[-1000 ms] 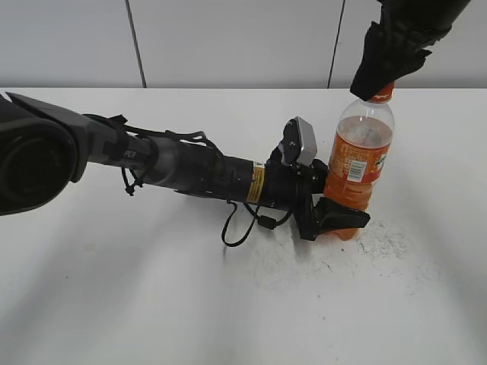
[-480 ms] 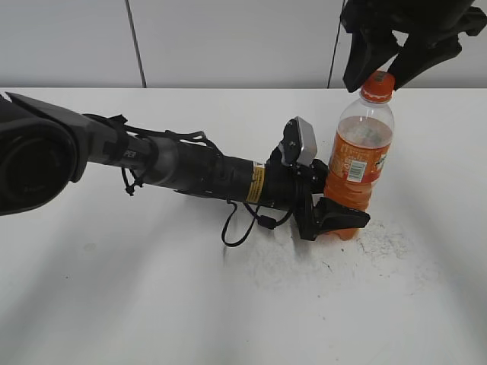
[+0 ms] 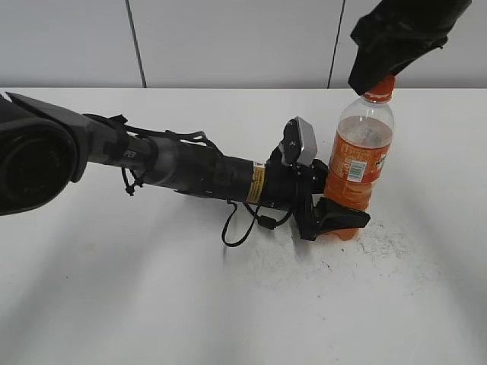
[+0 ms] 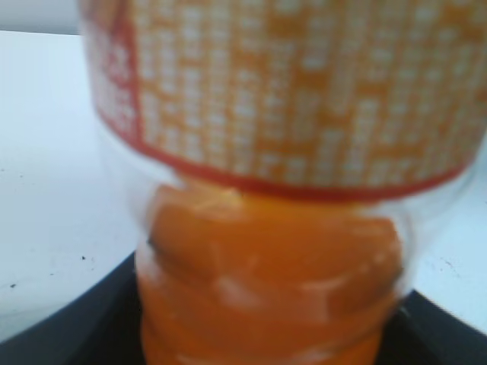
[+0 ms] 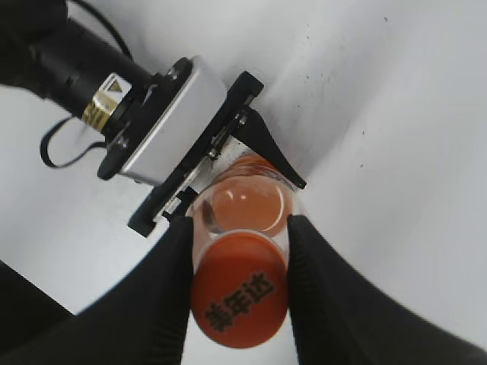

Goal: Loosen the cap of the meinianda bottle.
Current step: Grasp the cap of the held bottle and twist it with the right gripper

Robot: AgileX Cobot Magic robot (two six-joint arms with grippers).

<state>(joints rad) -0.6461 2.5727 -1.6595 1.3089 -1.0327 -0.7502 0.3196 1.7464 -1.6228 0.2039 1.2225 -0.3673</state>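
Observation:
The meinianda bottle stands upright on the white table, with orange drink and an orange label with a white barcode patch. My left gripper lies low along the table and is shut on the bottle's base. In the left wrist view the bottle fills the frame, with the dark jaws at both lower corners. My right gripper comes down from above and is shut on the orange cap. In the right wrist view both black fingers press the sides of the cap, whose top shows dark print.
The left arm with its cables stretches across the white table from the left. Dark specks mark the tabletop right of the bottle. A grey panelled wall stands behind.
Half a second ago my right gripper was a little more open, around the cap. It has turned and shut on the cap. The bottle and left gripper have not moved.

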